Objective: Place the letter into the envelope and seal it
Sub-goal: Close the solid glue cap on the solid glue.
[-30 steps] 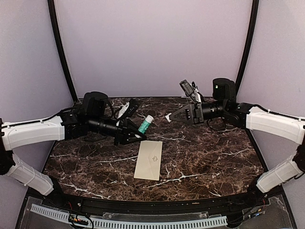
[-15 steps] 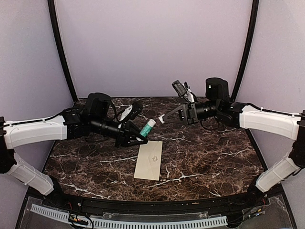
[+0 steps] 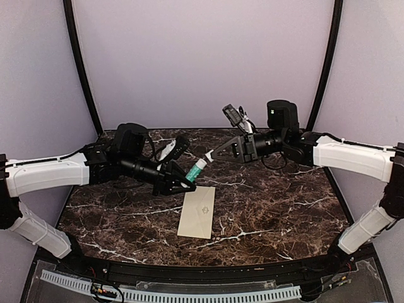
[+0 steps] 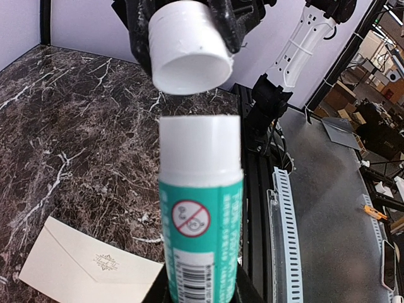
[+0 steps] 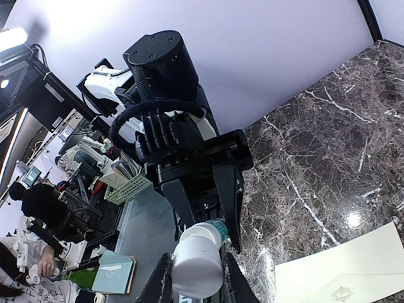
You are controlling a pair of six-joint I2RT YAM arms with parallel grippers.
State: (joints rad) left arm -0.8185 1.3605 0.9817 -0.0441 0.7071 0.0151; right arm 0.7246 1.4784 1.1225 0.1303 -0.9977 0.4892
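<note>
Veined marble table (image 3: pixel 284 208) bears a cream envelope (image 3: pixel 197 211). The left gripper (image 3: pixel 184 182) clamps a teal glue stick (image 3: pixel 196 168), the right gripper (image 3: pixel 213 153) its white cap (image 4: pixel 189 50).

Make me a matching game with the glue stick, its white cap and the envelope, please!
Things:
1. glue stick
2. white cap
3. envelope

Places:
A. lying flat on the table
B. gripped by the right pincer
C. gripped by the left pincer

Pairs: 1-C, 2-B, 3-A
</note>
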